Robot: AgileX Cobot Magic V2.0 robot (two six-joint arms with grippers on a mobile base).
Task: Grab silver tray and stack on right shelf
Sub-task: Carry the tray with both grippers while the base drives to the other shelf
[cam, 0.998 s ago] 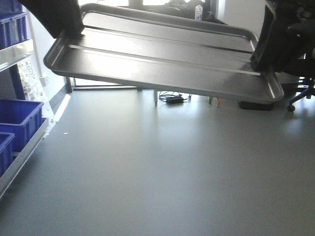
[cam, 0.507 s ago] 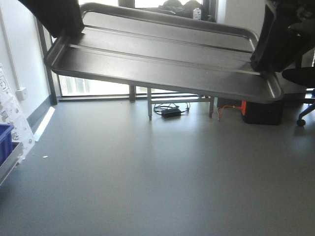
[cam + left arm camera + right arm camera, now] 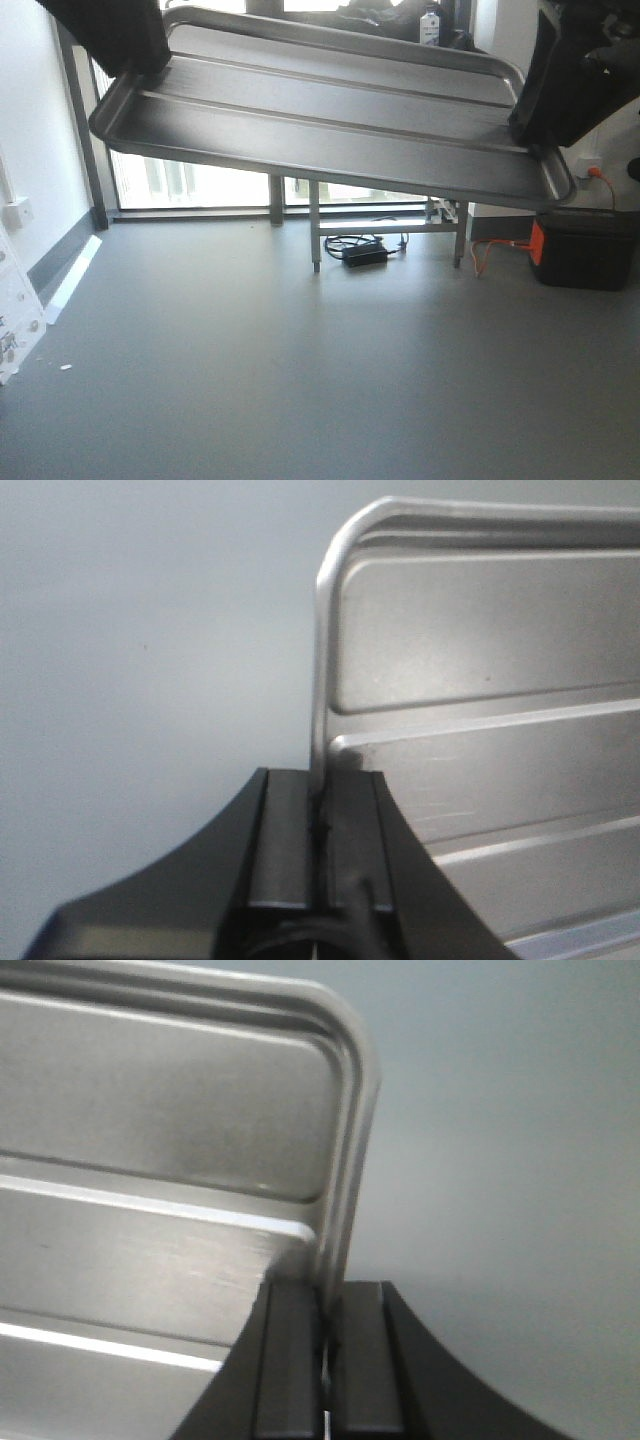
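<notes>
Left claw (image 3: pixel 318 805) and right claw (image 3: pixel 325 1310) pinch the lifted silver tray (image 3: pixel 330 130) by its rims; stacking on the unseen left shelf is left.

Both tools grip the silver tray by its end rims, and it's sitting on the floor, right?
No. The left tool and right tool do grip the silver tray by its end rims, but the front-facing view shows it held up above the floor.
</notes>
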